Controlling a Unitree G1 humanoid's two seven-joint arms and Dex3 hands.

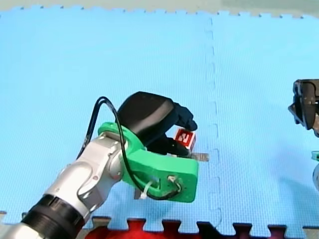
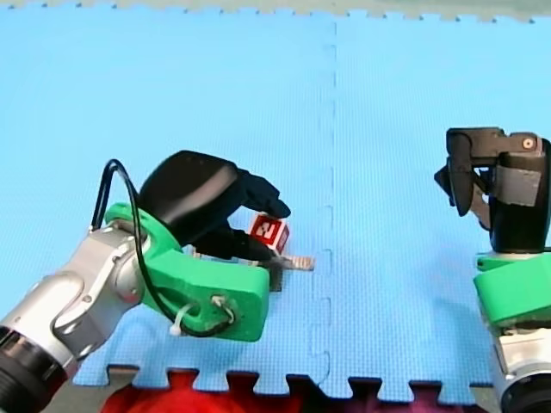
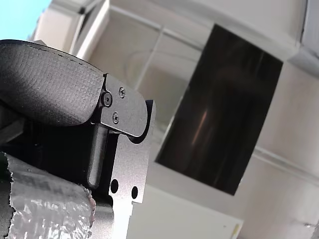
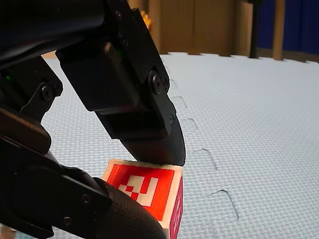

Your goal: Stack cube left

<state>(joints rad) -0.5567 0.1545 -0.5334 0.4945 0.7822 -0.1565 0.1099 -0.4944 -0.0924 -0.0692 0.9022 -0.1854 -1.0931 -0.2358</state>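
Note:
A red cube [image 1: 186, 138] with a white square marker on its face sits near the middle seam of the blue foam mat [image 1: 99, 59]. My left hand [image 1: 172, 132], reaching in from the lower left, is curled around it. In the second wrist view one black fingertip [image 4: 159, 142] presses the red cube [image 4: 144, 189] from above and another closes in from below. A thin grey piece [image 1: 201, 157] pokes out beneath the hand; what it is I cannot tell. My right hand [image 2: 482, 176] stands upright at the right edge, far from the cube and holding nothing.
The mat's jagged front edge [image 1: 219, 226] runs close under my left arm, with a red surface [image 1: 149, 233] beyond it. A seam [image 1: 214, 99] divides the mat into two tiles. Open mat stretches behind and to both sides of the cube.

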